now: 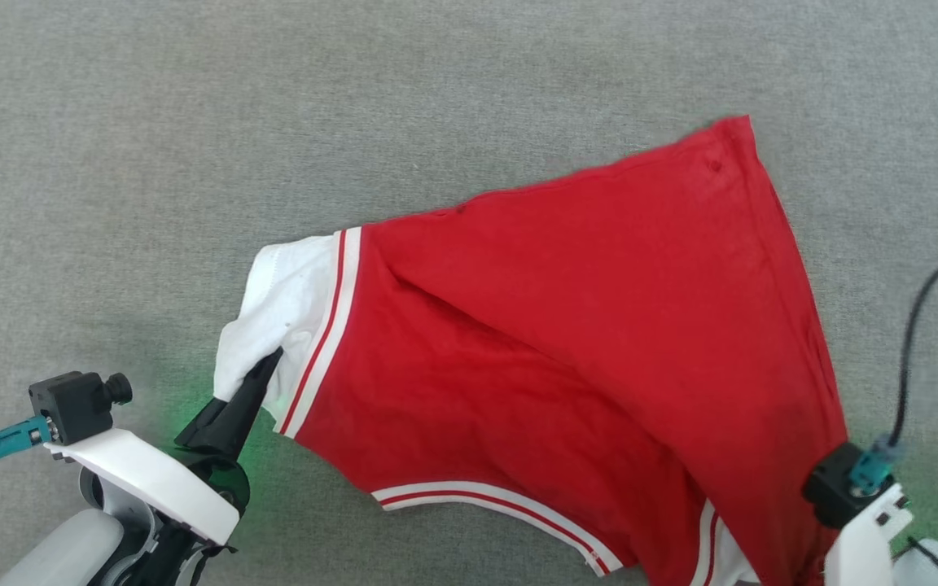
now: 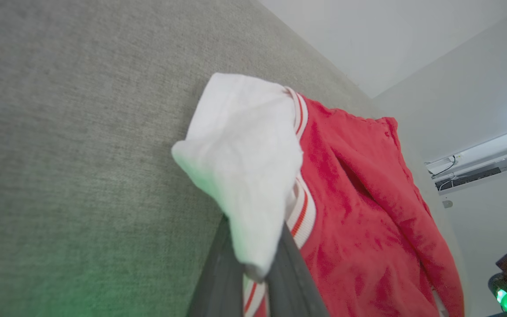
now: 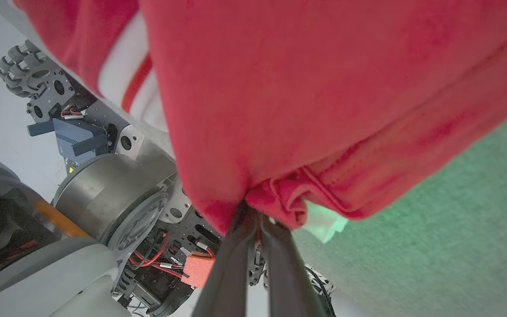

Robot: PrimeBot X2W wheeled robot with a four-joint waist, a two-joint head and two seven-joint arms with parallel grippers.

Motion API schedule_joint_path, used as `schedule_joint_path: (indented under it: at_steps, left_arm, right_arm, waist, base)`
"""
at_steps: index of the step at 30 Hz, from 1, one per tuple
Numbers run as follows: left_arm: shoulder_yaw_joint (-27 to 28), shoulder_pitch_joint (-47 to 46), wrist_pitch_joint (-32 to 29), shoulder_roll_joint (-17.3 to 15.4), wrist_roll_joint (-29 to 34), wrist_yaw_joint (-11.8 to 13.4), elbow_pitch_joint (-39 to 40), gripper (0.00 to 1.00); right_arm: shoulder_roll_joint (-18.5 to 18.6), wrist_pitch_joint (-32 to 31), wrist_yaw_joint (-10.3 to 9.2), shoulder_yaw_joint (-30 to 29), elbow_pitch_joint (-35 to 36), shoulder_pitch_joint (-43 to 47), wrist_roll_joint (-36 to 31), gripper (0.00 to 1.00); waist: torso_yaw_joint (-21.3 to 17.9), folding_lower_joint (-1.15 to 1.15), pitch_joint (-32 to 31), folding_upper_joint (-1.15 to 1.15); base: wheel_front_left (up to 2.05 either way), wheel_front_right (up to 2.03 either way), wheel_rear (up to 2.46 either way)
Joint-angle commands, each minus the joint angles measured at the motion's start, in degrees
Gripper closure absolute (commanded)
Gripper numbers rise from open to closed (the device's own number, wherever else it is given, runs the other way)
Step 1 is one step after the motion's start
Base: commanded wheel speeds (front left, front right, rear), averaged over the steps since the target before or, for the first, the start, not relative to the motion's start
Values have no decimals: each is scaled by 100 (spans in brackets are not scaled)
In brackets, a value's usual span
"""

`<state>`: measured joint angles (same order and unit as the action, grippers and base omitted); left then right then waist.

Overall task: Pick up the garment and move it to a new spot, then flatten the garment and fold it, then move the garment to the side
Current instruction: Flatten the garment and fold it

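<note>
Grey cloth-covered counter [image 1: 192, 122] under the whole scene

Head view: garment [image 1: 567, 325] spread diagonally, red body pulled taut between the two arms. Its far corner, toward upper right, appears to rest on the counter. Left hand [image 1: 272, 364] clenched on the white sleeve [image 1: 290, 301], pinching near its lower edge. Near right corner of the cloth runs down under the right arm

Left wrist view: white sleeve draped over and between the dark fingers [image 2: 297, 281], striped trim just beside them. Red body trails away toward a pale wall [image 2: 368, 35]

Right wrist view: right hand [image 3: 253, 220] clenched on a bunched wad of red hem, several layers thick. A small white label [image 3: 324, 222] pokes out beside it. Robot base [image 3: 104, 198] visible below the hanging cloth

Risks, judged:
- Left pinch sits on a thin bit of sleeve, so a hard pull could slip it free and drop that side
- Right wad holds gathered layers, so if laid down like this the body would crease rather than flatten
- Trailing far corner could drag on the counter and fold under during the move
</note>
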<state>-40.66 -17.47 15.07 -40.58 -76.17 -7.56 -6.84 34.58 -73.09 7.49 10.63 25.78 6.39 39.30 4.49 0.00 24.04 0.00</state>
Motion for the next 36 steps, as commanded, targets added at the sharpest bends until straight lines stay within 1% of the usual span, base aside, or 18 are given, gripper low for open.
schedule_joint_path:
  at_steps: [1,2,3,4,5,8,11,15,17,20,23,25,27,31,32,36]
  left_arm:
    - [6,-14,11,-24,-78,18,8,100]
    - [-9,-24,11,-31,-83,18,9,100]
    - [-23,-31,11,-37,-92,18,11,100]
    - [-25,-35,11,-45,-91,18,14,100]
    - [-25,-34,11,-53,-81,18,16,100]
    - [-14,-18,11,-60,-63,18,23,100]
    - [-40,12,11,-36,-57,18,29,100]
    - [-127,-51,11,15,-45,17,53,100]
    - [-184,-150,11,41,-39,17,78,100]
    - [-303,-282,11,102,-13,17,94,100]
    - [-397,-446,11,176,-19,17,91,100]
    - [-452,-551,11,235,-17,17,84,100]
    - [-532,-662,10,309,1,17,71,100]
    - [-641,-879,10,441,0,17,41,100]
    - [-641,-879,10,441,0,17,41,100]
    - [-737,-1027,7,585,26,17,1,100]
  right_arm:
    - [-21,29,-1,22,19,-64,-54,100]
    - [-36,106,-1,45,32,-152,-108,100]
    - [-63,223,-1,20,32,-232,-178,71]
    - [-100,331,-1,-54,11,-287,-251,37]
    - [-152,452,-1,-156,-15,-339,-333,0]
    - [-268,680,-1,-544,37,-504,-472,0]
    - [-234,618,-1,-958,271,-689,-413,0]
    - [-133,487,-1,-1505,452,-1185,-300,0]
    - [-77,438,-1,-1673,425,-1550,-266,0]
    - [-25,514,-1,-1699,220,-2237,-311,0]
    - [-21,708,-1,-1455,-167,-2980,-529,0]
    - [-9,851,-1,-1152,-525,-3430,-728,0]
    - [103,956,-1,-759,-900,-3776,-933,0]
    - [122,948,-1,-194,-1559,-4224,-1048,0]
    - [122,948,-1,-194,-1559,-4224,-1048,0]
    - [242,954,-1,255,-2002,-4444,-1102,0]
  waist:
    - [-12,0,9,0]
    - [-20,0,13,0]
    - [-29,0,16,0]
    - [-38,0,23,0]
    - [-47,0,32,0]
    - [-58,0,50,0]
    - [-47,0,35,0]
    - [37,0,38,0]
    - [110,0,94,0]
    - [244,0,229,0]
    - [384,0,401,0]
    - [477,0,516,0]
    - [592,0,631,0]
    - [781,0,828,0]
    - [781,0,828,0]
    - [913,0,962,0]
  base:
    - [0,0,0]
    - [0,0,0]
    - [0,0,0]
    - [0,0,0]
    - [0,0,0]
    - [0,0,0]
    - [0,0,0]
    - [0,0,0]
    - [0,0,0]
    - [0,0,0]
    - [0,0,0]
    - [0,0,0]
    - [0,0,0]
    - [0,0,0]
    - [0,0,0]
    - [0,0,0]
